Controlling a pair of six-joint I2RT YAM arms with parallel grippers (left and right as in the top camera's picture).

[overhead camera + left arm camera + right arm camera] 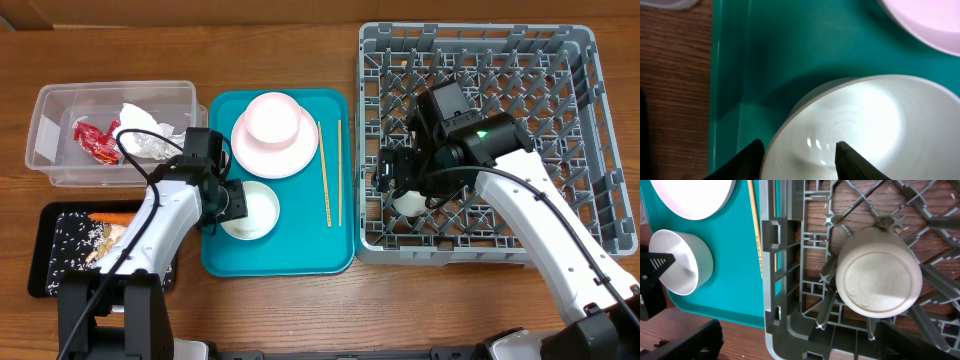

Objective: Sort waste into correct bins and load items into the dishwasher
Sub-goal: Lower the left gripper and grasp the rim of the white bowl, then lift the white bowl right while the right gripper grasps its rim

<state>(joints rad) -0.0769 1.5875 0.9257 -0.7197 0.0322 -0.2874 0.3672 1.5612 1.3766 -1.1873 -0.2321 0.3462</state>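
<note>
Below, bowl (875, 120) rim between fingers (852, 162) of left gripper (799, 145), perhaps touching.

Wooden table (150, 40) bears: teal tray (225, 255) beneath left gripper (232, 200); clear tub (60, 100), black tray (50, 270) left of it; grey rack (590, 60) beneath right gripper (398, 180).

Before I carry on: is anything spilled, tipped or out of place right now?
Nothing stands out. The wrapper and paper sit inside the tub, the crumbs are on the black tray, the chopsticks lie straight on the teal tray, and the cup rests upside down in the rack.
</note>
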